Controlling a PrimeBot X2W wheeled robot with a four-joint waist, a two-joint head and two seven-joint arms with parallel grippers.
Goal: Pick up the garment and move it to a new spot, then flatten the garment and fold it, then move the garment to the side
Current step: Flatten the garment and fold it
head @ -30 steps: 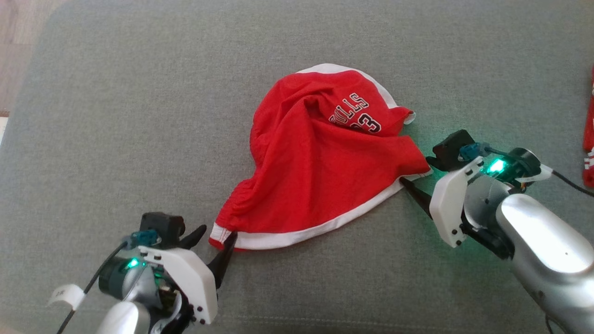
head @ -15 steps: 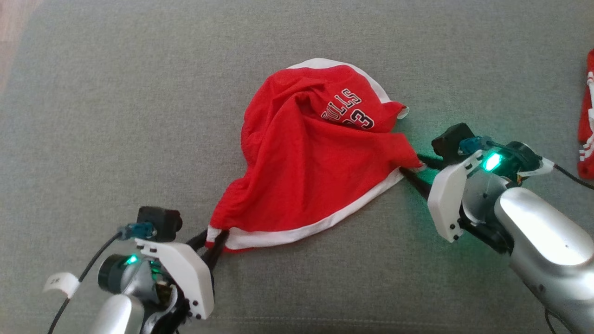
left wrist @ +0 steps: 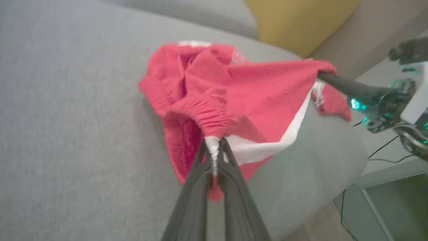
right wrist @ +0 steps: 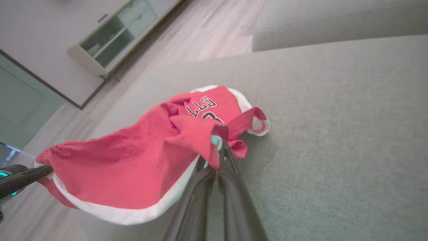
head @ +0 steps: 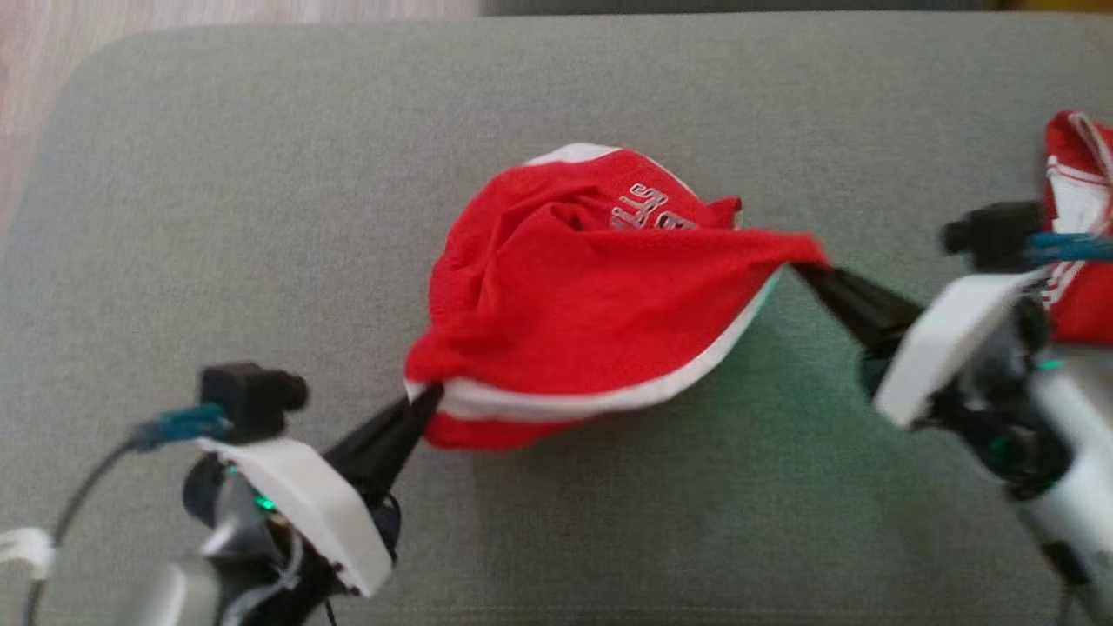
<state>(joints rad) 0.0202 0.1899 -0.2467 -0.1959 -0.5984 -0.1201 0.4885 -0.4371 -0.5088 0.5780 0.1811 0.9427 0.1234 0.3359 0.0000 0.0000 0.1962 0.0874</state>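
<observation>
Head view: left gripper (head: 428, 400) and right gripper (head: 804, 269) are clamping closed on opposite corners of the red garment (head: 591, 304), holding it stretched over the grey cushion (head: 261, 217), probably for carrying. Blur is smearing the print (head: 648, 209); whether its far side is touching the cushion is unclear. Another red cloth (head: 1078, 261) is getting cropped at right.

Red garment (head: 574, 304) w/ white trim, crumpled, two corners lifted off grey cushion.
</observation>
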